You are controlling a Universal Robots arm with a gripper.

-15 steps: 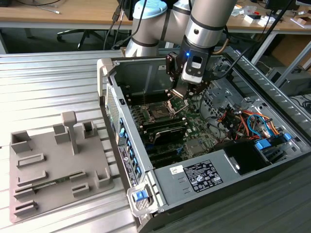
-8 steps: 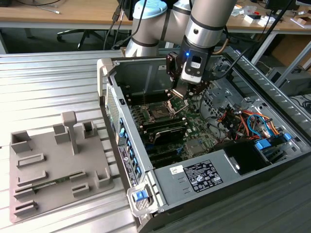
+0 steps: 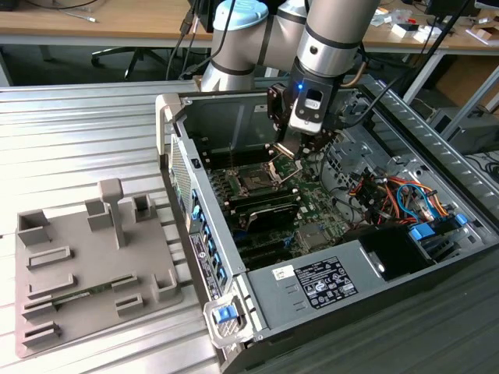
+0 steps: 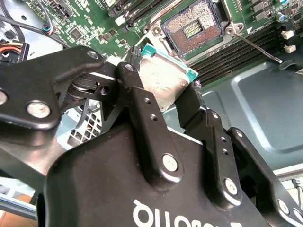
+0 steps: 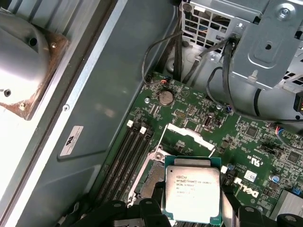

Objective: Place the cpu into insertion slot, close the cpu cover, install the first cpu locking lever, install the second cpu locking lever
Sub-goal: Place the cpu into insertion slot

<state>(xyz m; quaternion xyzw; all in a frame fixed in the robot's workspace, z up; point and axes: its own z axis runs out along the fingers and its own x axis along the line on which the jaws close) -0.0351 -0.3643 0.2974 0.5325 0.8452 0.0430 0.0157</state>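
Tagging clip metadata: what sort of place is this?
Probably a robotics lab or workshop: an open PC case on a ribbed metal bench, wooden desks behind, and the claw holding the cpu over the motherboard.

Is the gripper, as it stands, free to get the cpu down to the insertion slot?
Probably yes: the gripper, shut on the cpu, hangs near the insertion slot, whose pin field lies uncovered with nothing between them.

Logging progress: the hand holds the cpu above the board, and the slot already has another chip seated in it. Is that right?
Not quite. The hand does hold the cpu above the board, but the slot has no chip in it. The second wrist view shows its bare contact field.
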